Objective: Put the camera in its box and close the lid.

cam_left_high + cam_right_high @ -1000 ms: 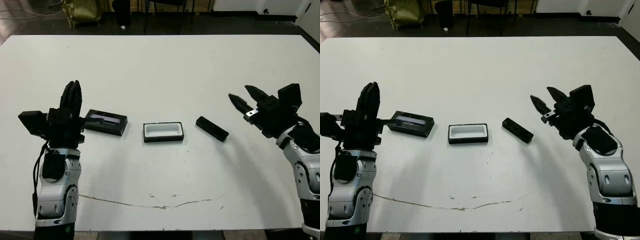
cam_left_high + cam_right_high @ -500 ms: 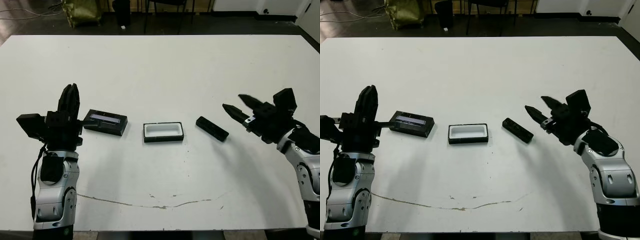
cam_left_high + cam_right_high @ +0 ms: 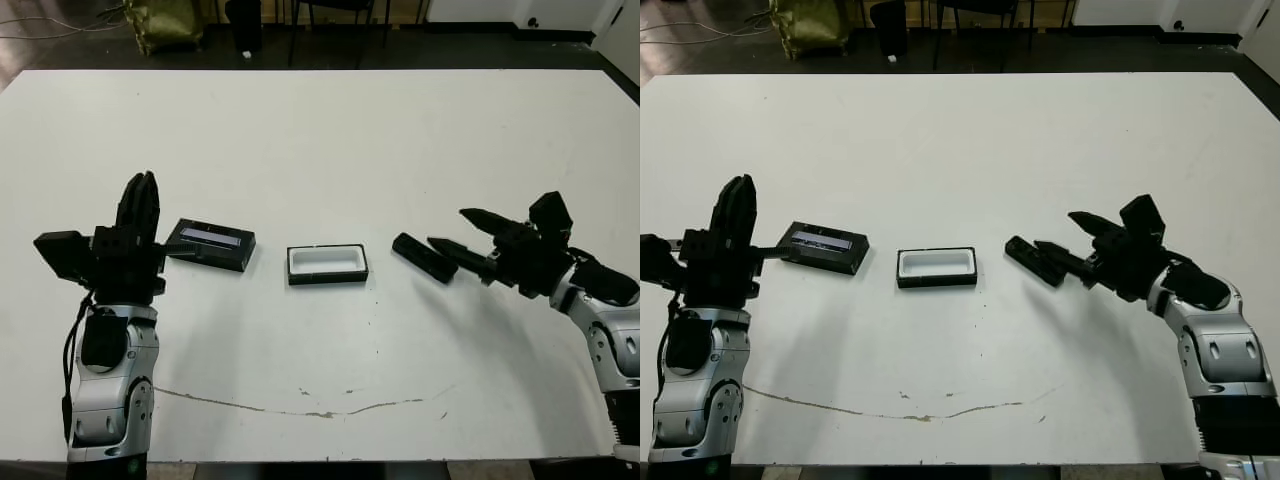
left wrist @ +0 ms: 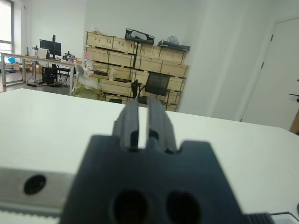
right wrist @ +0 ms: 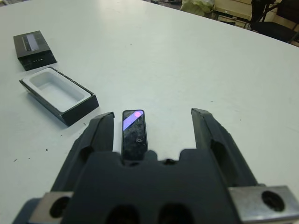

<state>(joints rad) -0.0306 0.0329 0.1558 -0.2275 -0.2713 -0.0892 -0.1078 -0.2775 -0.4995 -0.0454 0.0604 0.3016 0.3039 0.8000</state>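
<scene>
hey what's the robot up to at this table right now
The right gripper, fingers open, sits low around the camera, which lies on the table, not yet gripped. The open box and the lid lie apart beside it. The left gripper is raised beside the lid, holding nothing.

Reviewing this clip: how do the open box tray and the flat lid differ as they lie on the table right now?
The shallow black tray with white lining, the box, lies open-side up and empty; the flat black lid with a pale strip shows a closed dark top. The box sits mid-table, between lid and slim black bar-shaped camera; the lid lies next to the left gripper. Both are small, rectangular, black outside, and ungripped on the white table.
</scene>
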